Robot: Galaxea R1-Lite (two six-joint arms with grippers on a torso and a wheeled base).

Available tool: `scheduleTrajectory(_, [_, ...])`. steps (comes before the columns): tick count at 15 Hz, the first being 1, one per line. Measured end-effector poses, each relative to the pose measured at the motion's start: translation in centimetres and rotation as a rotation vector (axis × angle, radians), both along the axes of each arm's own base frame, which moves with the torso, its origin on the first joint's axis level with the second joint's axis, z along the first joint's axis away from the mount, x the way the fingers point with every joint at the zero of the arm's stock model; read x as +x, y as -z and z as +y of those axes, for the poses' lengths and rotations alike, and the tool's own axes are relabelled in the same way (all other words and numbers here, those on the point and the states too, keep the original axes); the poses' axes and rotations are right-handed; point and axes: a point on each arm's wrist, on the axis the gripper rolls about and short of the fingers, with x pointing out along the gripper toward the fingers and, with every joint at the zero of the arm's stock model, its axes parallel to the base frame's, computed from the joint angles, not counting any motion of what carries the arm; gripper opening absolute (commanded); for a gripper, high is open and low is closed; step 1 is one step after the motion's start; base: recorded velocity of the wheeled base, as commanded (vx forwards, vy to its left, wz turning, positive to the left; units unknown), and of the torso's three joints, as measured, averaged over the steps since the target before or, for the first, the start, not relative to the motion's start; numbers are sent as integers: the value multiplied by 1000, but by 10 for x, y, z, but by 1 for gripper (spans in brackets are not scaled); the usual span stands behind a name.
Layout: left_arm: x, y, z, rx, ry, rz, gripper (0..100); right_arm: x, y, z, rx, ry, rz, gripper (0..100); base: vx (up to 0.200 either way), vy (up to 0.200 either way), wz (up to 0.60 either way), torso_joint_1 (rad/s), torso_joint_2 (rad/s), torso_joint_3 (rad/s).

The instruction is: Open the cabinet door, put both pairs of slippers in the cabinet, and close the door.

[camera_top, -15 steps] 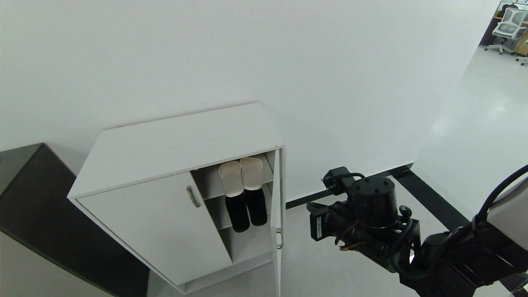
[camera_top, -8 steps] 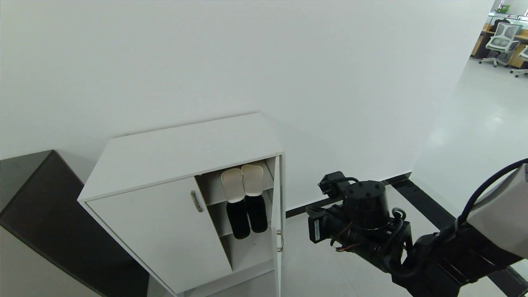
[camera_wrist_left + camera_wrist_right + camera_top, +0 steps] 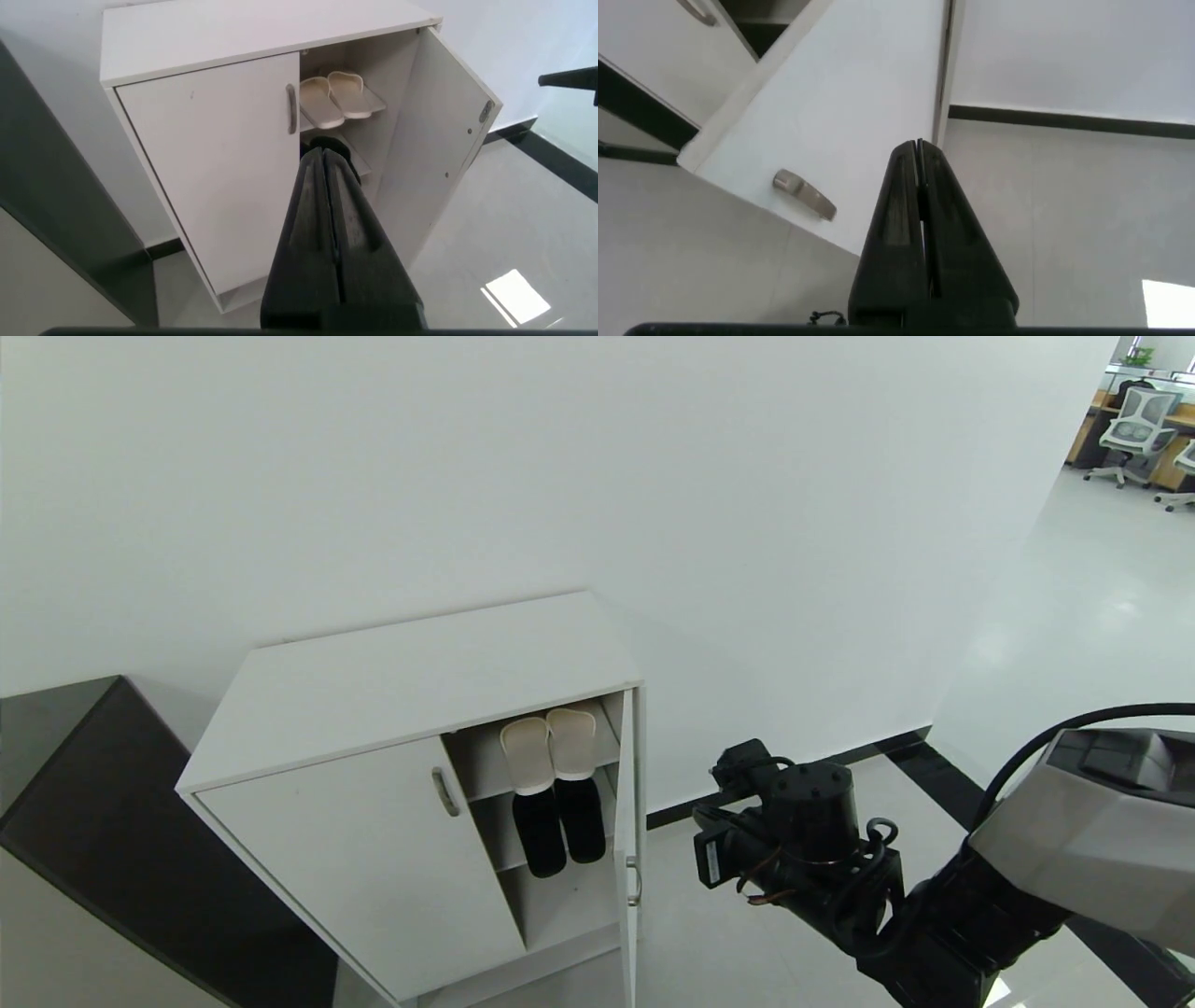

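Observation:
The white cabinet point(image 3: 420, 658) stands against the wall, its right door point(image 3: 627, 821) swung open and seen edge-on, its left door point(image 3: 373, 859) closed. A beige pair of slippers point(image 3: 551, 747) lies on the upper shelf and a black pair point(image 3: 560, 826) on the shelf below. My right arm point(image 3: 812, 859) hangs low, just right of the open door. Its gripper point(image 3: 921, 149) is shut and empty, close to the door's outer face point(image 3: 859, 121) near the handle point(image 3: 803, 194). My left gripper point(image 3: 323, 154), shut and empty, points at the opening below the beige slippers point(image 3: 341, 93).
A dark cabinet stands left of the white cabinet. A black baseboard point(image 3: 896, 733) runs along the wall. Open grey floor point(image 3: 728, 952) lies right of the door. Office chairs point(image 3: 1134, 415) stand far off at the right.
The head view shifted a little a second ago. Since then my right arm has sunk slightly and edged toward the open door. The cabinet and the slippers have stayed put.

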Motion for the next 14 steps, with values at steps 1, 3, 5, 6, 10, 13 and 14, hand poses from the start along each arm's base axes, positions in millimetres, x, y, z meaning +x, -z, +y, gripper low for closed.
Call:
scheduleTrajectory(1, [0,0,0,0,0,0,0,1,1,0,5,2,-8,0,0,0,0,0,0,0])
scheduleTrajectory(3, [0,0,0,0,0,0,0,1,3,0,7,0,-12,0,0,0,0,0,0,0])
scheduleTrajectory(5, [0,0,0,0,0,0,0,0,4,-1,2,2,-12,0,0,0,600,2,2,5])
scheduleTrajectory(6, [0,0,0,0,0,0,0,0,4,-1,-2,4,-14,0,0,0,600,-2,-7,7])
scheduleTrajectory(10, [0,0,0,0,0,0,0,-1,1,-2,2,3,-27,0,0,0,450,10,2,3])
scheduleTrajectory(13, [0,0,0,0,-3,0,0,-6,-13,-6,30,-11,-100,0,0,0,0,0,0,0])
scheduleTrajectory(14, [0,0,0,0,0,0,0,-8,-18,-8,44,-11,-128,0,0,0,0,0,0,0])
